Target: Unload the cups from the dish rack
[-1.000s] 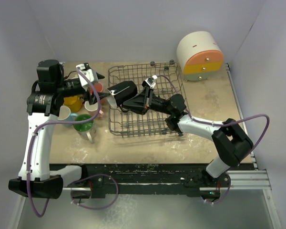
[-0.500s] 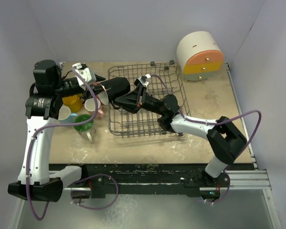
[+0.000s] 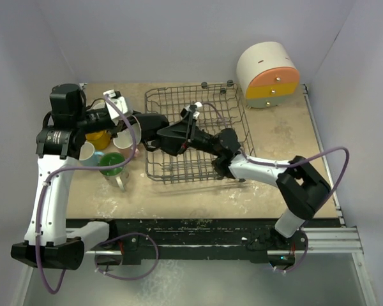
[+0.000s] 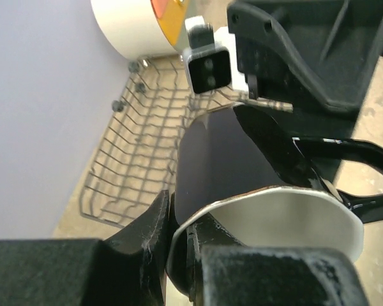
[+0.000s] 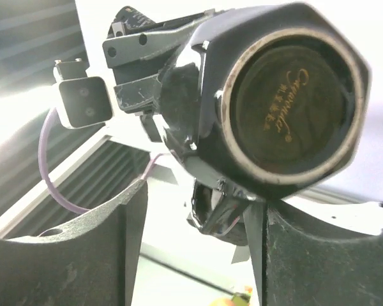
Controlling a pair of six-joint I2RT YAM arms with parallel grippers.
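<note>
The black cup hangs on its side in the air over the left rim of the dish rack, its white mouth facing left and its base facing right; a second ago it was further right, over the rack's left part, held by the right arm alone.

The left gripper, then wide open and clear of the cup, has now closed on the cup's rim, which sits between its fingers.

The right gripper, clamped tight a second ago, has parted its jaws; its fingers flank the cup's handle, and I cannot tell if they touch it.

Left of the rack, other cups stand on the table, below the left arm; the round white container sits at the far right.
</note>
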